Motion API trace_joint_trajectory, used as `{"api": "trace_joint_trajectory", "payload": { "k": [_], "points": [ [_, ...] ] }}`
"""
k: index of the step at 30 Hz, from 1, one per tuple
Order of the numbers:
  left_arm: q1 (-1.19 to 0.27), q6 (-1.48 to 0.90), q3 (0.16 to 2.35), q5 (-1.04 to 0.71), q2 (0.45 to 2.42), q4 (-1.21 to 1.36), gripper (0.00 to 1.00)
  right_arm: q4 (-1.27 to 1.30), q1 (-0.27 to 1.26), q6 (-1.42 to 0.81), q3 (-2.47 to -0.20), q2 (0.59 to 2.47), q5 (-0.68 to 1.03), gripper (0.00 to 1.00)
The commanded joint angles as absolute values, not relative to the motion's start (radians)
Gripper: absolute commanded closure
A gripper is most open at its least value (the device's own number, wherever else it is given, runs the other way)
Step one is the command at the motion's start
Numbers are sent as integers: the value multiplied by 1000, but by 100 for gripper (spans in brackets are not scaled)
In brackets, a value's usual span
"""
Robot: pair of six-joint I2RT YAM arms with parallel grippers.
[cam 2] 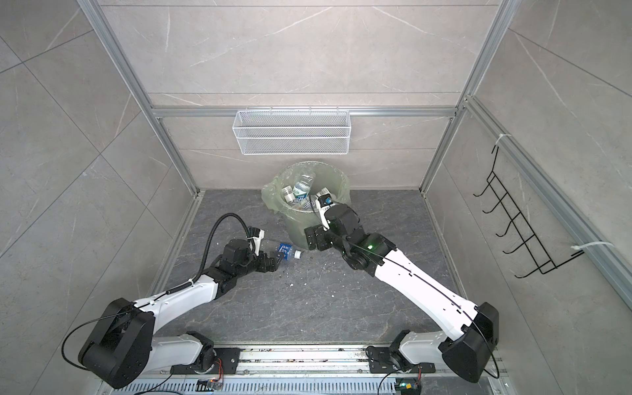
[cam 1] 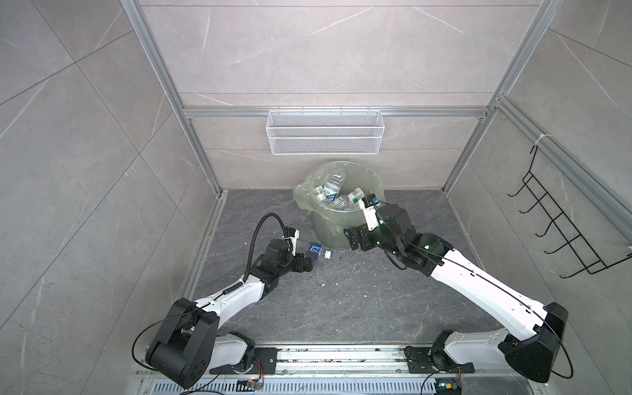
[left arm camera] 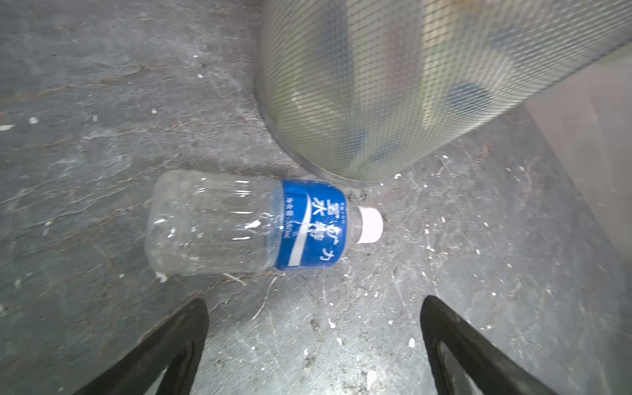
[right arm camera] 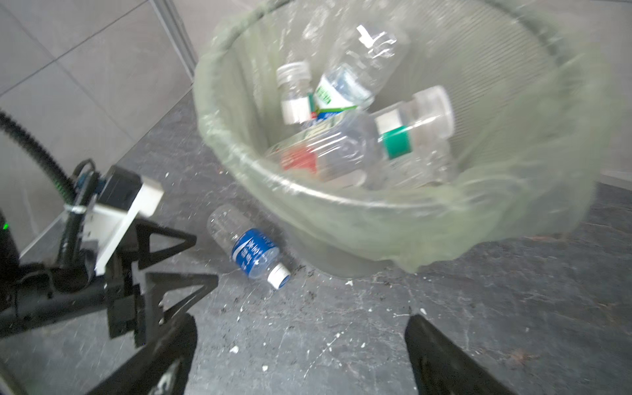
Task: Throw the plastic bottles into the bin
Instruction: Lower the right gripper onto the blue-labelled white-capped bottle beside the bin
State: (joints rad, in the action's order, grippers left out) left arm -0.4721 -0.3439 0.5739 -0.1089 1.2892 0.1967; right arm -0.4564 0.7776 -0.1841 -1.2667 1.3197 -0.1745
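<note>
The dark floor (cam 1: pixel 342 307) lay open at frame centre, walls on three sides. A blue-labelled bottle (left arm camera: pixel 246 222) lay sideways beside the bin (left arm camera: pixel 359 102), just ahead of my spread, empty left fingers (left arm camera: pixel 195 318). My right fingers (right arm camera: pixel 431 342), also spread and empty, hung near its rim; other bottles (right arm camera: pixel 345 85) lay inside.

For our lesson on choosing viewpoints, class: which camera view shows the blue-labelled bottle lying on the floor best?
The left wrist view: the bottle sits large mid-frame, label and white cap sharp. The right wrist view shows it smaller, beside the bin. Both top views show the bottle tiny.
</note>
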Motion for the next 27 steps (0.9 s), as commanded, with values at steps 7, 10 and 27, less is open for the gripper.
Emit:
{"api": "trace_joint_trajectory", "payload": {
  "k": [7,10,27],
  "points": [
    [-397,-368,582,9,1209,137,2,-431,939,-20,-1289,1454,-183,11],
    [-370,-385,568,11,1195,138,2,-423,960,3,-1311,1523,-176,14],
    [-258,-480,514,22,1197,158,4,-406,971,102,-1558,1934,-235,9]
  ]
}}
